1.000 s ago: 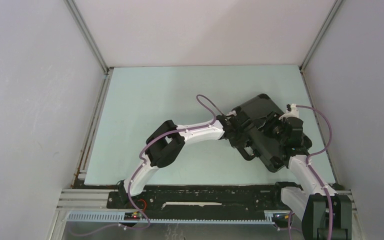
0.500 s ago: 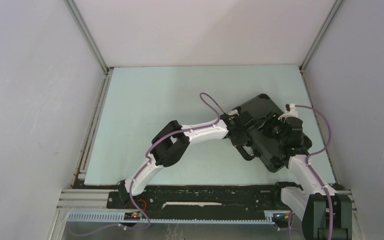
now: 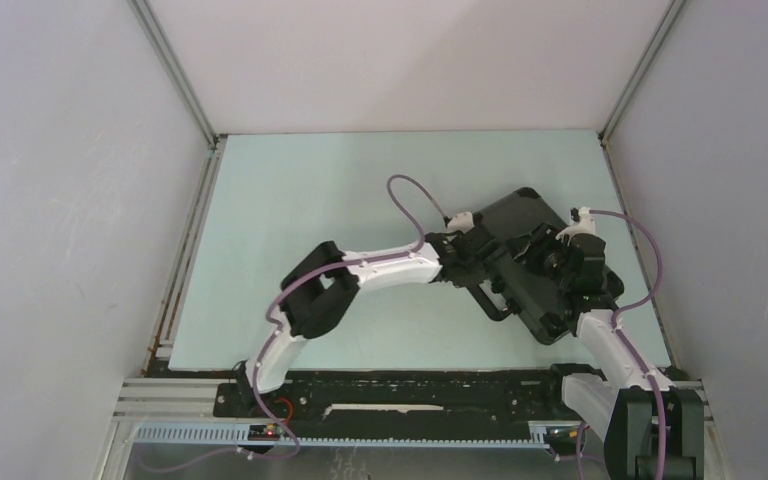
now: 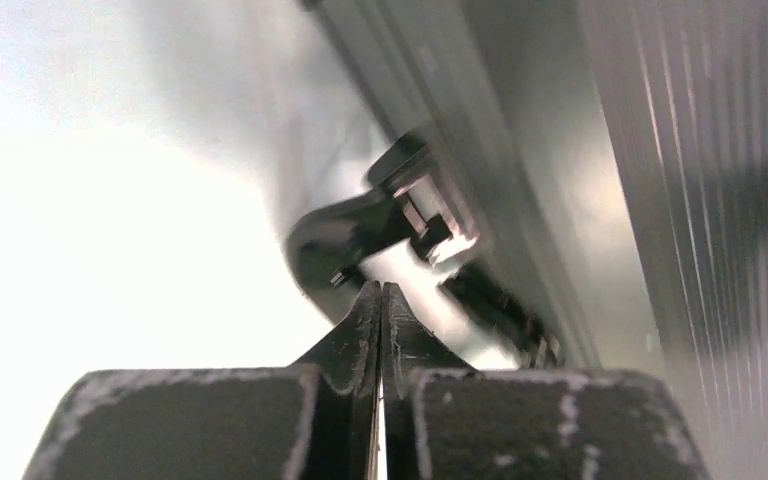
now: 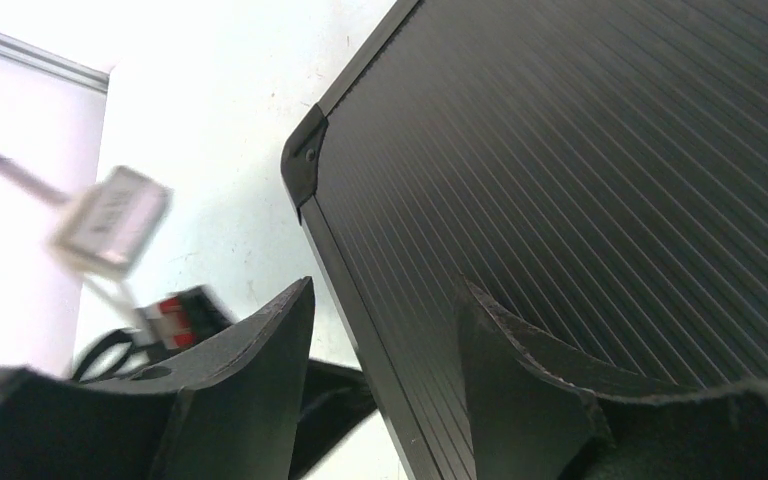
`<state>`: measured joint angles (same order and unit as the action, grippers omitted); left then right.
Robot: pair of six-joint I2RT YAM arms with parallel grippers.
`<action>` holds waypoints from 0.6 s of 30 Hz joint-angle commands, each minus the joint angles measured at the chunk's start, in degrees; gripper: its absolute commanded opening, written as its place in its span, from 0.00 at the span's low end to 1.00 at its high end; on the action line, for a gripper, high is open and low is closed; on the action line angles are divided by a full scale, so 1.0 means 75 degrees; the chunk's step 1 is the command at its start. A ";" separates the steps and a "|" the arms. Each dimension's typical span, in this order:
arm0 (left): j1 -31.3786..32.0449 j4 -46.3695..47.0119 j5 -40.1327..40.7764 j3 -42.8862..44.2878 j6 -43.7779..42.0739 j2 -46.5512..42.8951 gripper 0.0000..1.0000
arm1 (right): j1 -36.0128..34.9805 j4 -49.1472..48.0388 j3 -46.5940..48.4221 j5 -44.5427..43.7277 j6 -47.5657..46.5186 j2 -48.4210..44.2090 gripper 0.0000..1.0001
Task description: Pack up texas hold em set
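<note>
The case (image 3: 516, 212) was seen lying flat and shut on the worktop (image 3: 360, 180), with both grippers at it; its contents were hidden.

The left gripper (image 3: 482, 268) was found fully closed, the fingers pressed together with nothing between them. Just ahead of its tips a dark, metal-trimmed fitting (image 4: 390, 220) on the case's side wall was seen. It was too blurred for a latch to be told from a handle mount. The ribbed lid was seen to the right of this gripper, and the handle (image 3: 495, 303) just beside it.

The right gripper (image 5: 385, 290) was held partly open and nothing was gripped. The case's long edge ran ahead between its fingers, the ribbed lid spread ahead and to its right, and a rounded corner lay further ahead to its left. Whether the fingers touched the lid could not be told.

The case was judged to be stiff and unyielding, so that no harm from a firm grip was expected. If it is filled with chips, it would be heavy and prone to tilt when lifted at one end. The ribbed shell was judged smooth and too broad to be spanned. The handle was therefore judged the soundest place for a hold, or failing that the thin edge of the lid. Any latch was thought best pressed home with closed fingertips.
</note>
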<state>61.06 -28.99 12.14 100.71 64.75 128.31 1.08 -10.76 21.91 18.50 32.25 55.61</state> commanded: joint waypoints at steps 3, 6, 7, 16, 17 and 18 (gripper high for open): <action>-0.0141 0.1473 0.0036 -0.1855 -0.1894 -0.3113 0.00 | -0.0337 0.1604 -0.0147 0.0657 -0.0399 0.0080 0.64; -0.0120 0.2129 -0.0081 -0.2662 -0.2903 -0.4567 0.00 | -0.0623 0.2348 0.0282 0.0696 -0.0700 -0.0210 0.66; -0.0125 0.2181 -0.0086 -0.2869 -0.3234 -0.5084 0.00 | -0.0849 0.2762 0.0561 0.0555 -0.0790 -0.0403 0.66; -0.0148 0.0172 0.1798 -0.2886 -0.6164 -0.9508 0.47 | -0.2275 0.6573 0.4215 -0.0243 -0.1329 -0.2411 0.79; -0.0149 0.0048 0.2148 -0.2894 -0.6372 -0.9941 0.60 | -0.2308 0.6847 0.4608 -0.0131 -0.1312 -0.2527 0.80; -0.0149 -0.0071 0.2353 -0.2893 -0.6597 -1.0357 0.72 | -0.2322 0.7075 0.4973 0.0024 -0.1304 -0.2653 0.80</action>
<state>59.99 -21.98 19.44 78.72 26.94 59.88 -15.33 29.06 48.86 18.35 24.71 39.83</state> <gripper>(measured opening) 0.548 0.793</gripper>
